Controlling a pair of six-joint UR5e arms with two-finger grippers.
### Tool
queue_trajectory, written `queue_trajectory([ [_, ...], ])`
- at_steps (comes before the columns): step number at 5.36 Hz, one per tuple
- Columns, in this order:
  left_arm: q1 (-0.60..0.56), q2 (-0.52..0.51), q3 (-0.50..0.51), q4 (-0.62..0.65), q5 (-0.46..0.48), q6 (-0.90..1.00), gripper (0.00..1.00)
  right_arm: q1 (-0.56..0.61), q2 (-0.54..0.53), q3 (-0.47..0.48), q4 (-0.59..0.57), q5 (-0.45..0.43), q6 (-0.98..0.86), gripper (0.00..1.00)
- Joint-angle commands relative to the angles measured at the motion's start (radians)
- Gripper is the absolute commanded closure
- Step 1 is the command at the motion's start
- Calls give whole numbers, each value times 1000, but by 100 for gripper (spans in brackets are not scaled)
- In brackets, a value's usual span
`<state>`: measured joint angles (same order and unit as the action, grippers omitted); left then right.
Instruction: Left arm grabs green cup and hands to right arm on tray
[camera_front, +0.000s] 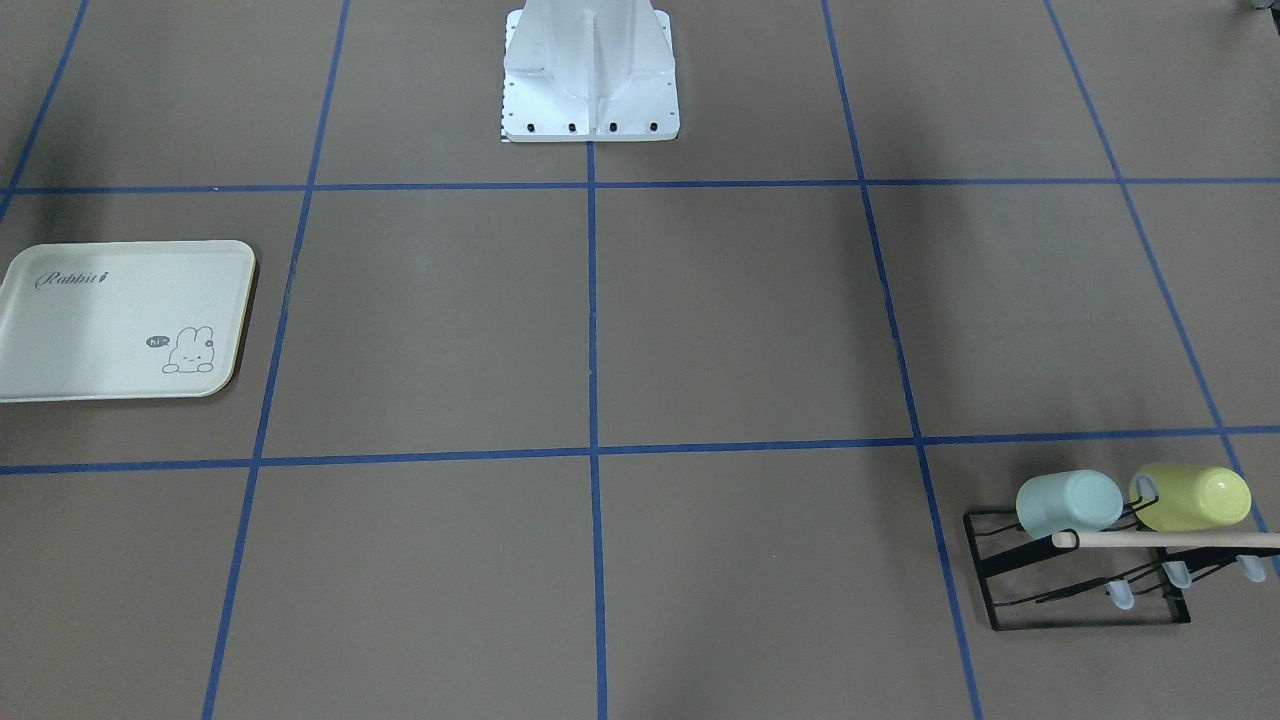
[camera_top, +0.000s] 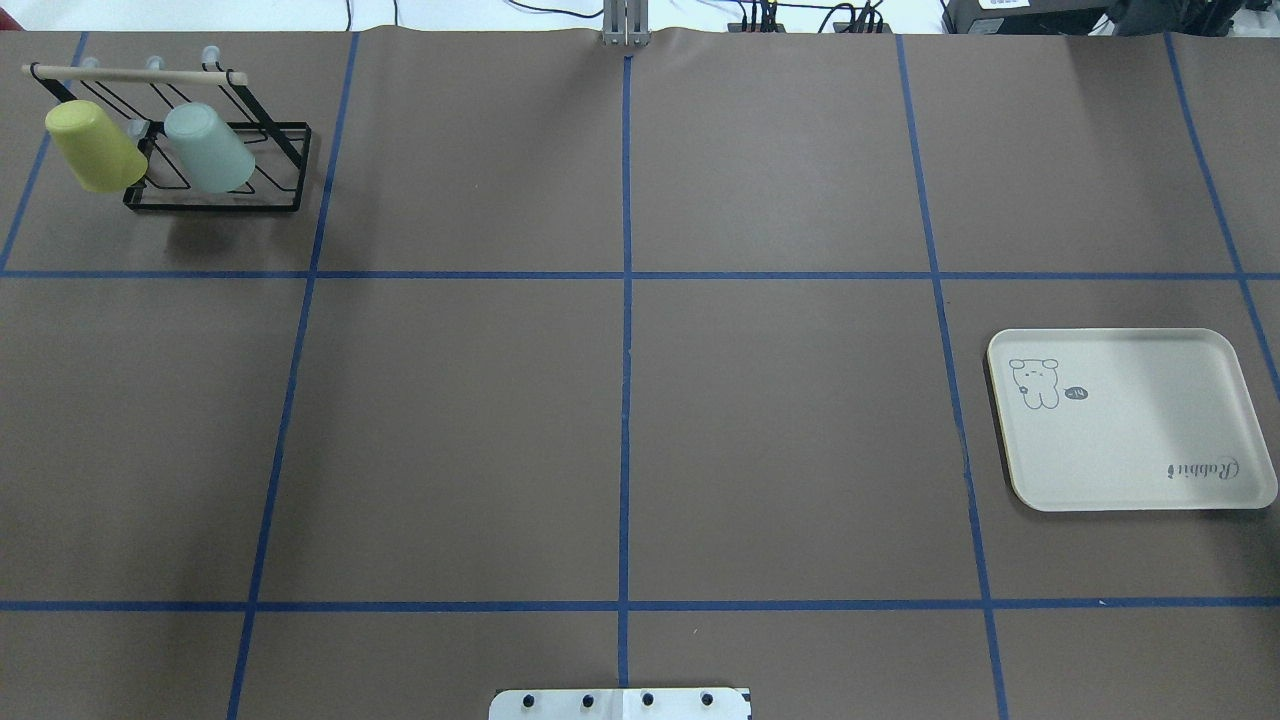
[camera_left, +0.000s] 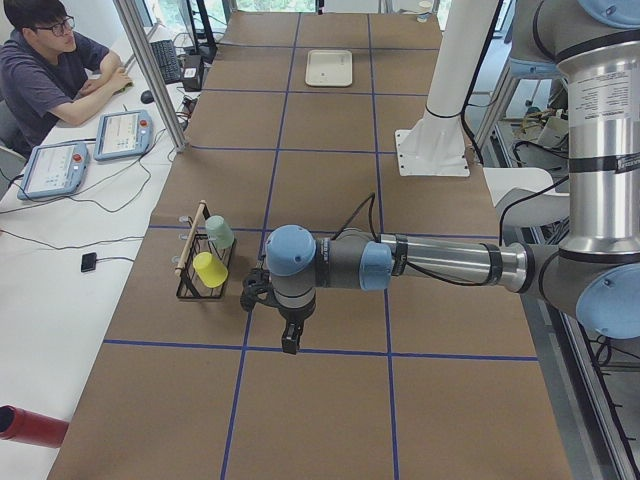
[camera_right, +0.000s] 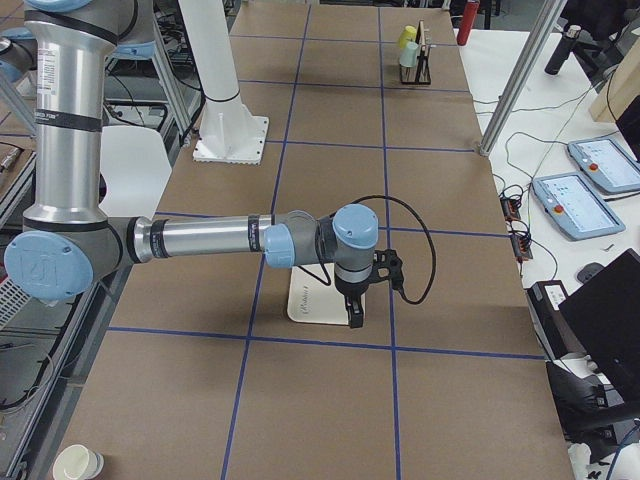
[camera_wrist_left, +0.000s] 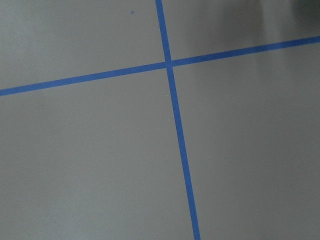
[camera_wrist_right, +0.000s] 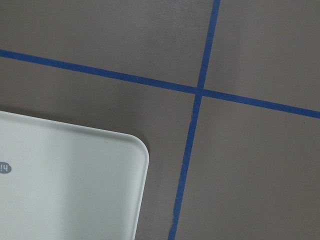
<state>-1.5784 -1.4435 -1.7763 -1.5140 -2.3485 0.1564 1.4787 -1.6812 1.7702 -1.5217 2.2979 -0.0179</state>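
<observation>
The pale mint-green cup (camera_front: 1068, 502) hangs upside down on a black wire rack (camera_front: 1080, 600), next to a brighter yellow-green cup (camera_front: 1195, 497). It also shows in the overhead view (camera_top: 208, 148) and in the exterior left view (camera_left: 219, 232). The cream tray (camera_top: 1130, 420) lies bare on the other side of the table, with one corner in the right wrist view (camera_wrist_right: 60, 185). My left gripper (camera_left: 290, 340) hangs over the table beside the rack, apart from the cups. My right gripper (camera_right: 355, 318) hangs by the tray's edge (camera_right: 310, 303). I cannot tell whether either is open or shut.
A wooden bar (camera_top: 135, 74) tops the rack. The white robot base (camera_front: 590, 75) stands at the table's middle edge. Blue tape lines (camera_top: 626, 300) divide the brown table. An operator (camera_left: 50, 60) sits at the side desk with tablets. A red cylinder (camera_left: 30, 425) lies off the table.
</observation>
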Motion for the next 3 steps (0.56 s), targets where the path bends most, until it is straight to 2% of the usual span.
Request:
queue_trajectory([
  [1,1,-8,-2,0,0,-4,0,0,0,0,0,0,1,0],
  [3,3,-18,-2,-5,0,2,0,0,6,0,1,-3,-5,0],
])
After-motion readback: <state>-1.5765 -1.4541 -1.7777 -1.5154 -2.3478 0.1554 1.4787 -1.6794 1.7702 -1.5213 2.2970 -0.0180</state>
